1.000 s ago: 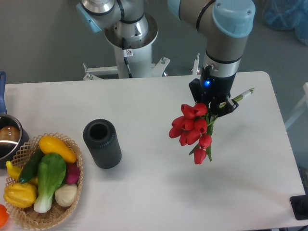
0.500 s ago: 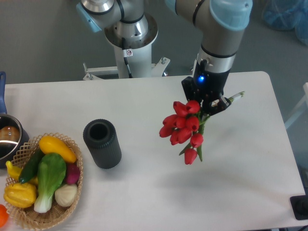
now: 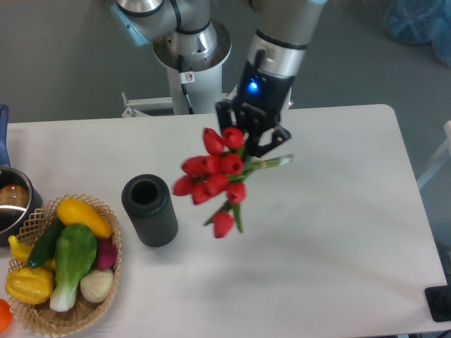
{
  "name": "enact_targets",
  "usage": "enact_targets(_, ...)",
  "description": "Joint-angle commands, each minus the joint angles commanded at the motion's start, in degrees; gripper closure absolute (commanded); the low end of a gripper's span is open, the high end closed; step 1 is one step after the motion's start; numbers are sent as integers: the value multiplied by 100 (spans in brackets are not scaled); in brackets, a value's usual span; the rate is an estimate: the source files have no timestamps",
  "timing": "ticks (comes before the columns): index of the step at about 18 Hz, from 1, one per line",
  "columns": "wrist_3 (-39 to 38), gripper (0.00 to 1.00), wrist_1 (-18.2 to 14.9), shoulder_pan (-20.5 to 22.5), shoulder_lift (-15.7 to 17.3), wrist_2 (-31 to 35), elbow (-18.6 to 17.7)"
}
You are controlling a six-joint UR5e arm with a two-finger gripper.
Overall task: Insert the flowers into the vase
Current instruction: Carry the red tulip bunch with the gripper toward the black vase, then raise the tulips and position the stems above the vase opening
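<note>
Fixed camera: my tool (image 3: 252, 143) is clenched on the bunch of red tulips with green stems (image 3: 215, 176), carried above the white table (image 3: 338, 232), blooms drooping right of the dark ribbed cylindrical vase (image 3: 149, 210). I judge the wide, tilted bunch may catch the rim.

A silver-grey tubular arm (image 3: 282, 28) with pale blue joint caps rises from a round metal base (image 3: 192, 46) bearing a small red-and-white sticker and a black cable. The black claw (image 3: 250, 137) housing carries a glowing blue light
</note>
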Motion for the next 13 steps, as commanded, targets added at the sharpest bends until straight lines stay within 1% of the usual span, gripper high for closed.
enact_targets(3,9,100,79,-9,150,-405,-114)
enact_targets(4,-17,100,70,-26,150,-563,-123)
enact_targets(6,-324,100,79,-219,115,-1115,-123)
enact_targets(7,-421,100,88,-246,72,-1310,-123)
enact_targets(9,-448,100,88,-316,45,-1644,-115)
enact_targets(12,-466,100,79,-386,80,-1751,-123)
enact_targets(13,-483,100,79,-404,71,-1881,-123)
